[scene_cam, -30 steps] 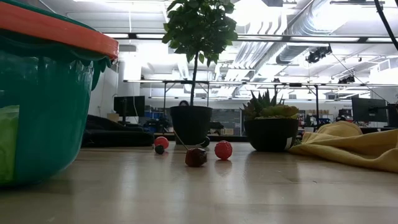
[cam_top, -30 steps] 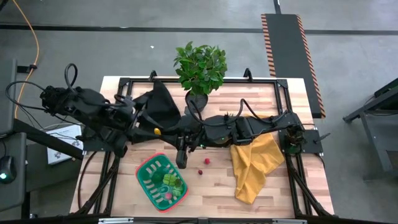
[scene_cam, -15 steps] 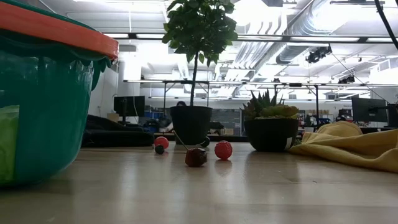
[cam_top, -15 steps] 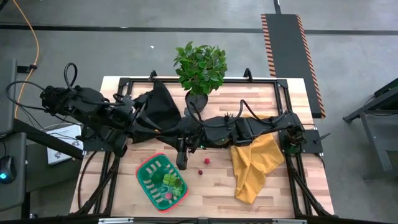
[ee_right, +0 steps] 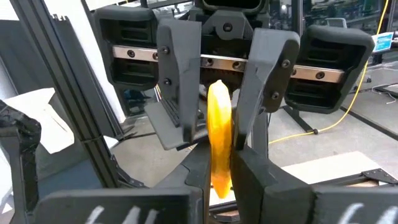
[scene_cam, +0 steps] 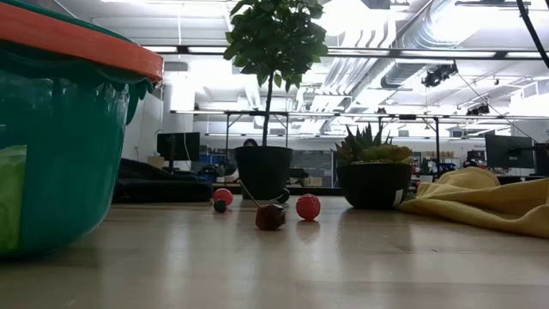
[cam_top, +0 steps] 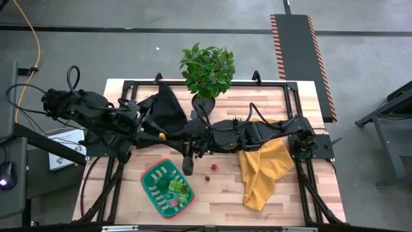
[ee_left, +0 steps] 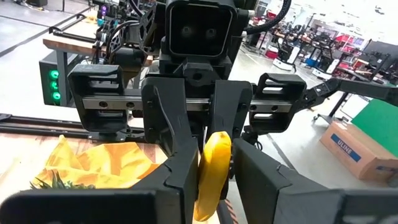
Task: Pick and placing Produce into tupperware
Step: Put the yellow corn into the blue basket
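Observation:
A yellow toy banana hangs high above the table's left middle, between my two grippers, which face each other level. My right gripper is shut on it. My left gripper stands open, a finger close on either side of the banana. The green tupperware with its red rim sits on the table near the front edge and holds green and pink produce. Two small red pieces lie on the wood to its right. The low view shows red pieces beyond the tupperware's wall. My right gripper pinches the banana's two sides between its two fingers. It comes in level from the table's right, with the fingers across the banana's length. The banana stands roughly upright, lifted clear of the table. My left gripper: I cannot tell whether its fingers touch the banana.
A leafy potted plant stands at the far edge, and a spiky plant shows in the low view. A black cloth lies at the far left and a yellow cloth at the right. Bare wood lies between the tupperware and the yellow cloth.

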Controlling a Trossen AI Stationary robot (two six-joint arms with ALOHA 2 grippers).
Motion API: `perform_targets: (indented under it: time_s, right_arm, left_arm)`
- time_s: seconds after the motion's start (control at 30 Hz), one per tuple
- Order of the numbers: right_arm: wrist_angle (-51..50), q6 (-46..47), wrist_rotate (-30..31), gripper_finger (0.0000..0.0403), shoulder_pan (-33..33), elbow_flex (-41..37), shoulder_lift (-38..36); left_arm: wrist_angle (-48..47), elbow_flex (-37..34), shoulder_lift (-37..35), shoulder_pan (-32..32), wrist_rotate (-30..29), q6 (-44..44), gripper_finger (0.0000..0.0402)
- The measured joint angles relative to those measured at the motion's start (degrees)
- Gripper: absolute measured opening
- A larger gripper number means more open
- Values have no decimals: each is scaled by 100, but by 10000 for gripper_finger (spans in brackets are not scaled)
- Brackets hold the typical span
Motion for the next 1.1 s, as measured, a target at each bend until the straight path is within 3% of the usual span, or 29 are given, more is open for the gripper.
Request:
perform_targets:
  time_s: [0.37,0.8,1.1]
  right_arm:
    - [2,0,-3,35,0,0,0]
    - [2,-3,-17,35,0,0,0]
    - [2,-3,-19,35,2,0,-2]
  left_arm:
    - [5,-2,-53,0,3,12,94]
    - [3,-2,-88,2,-16,25,26]
    - [5,-2,-88,2,-16,25,22]
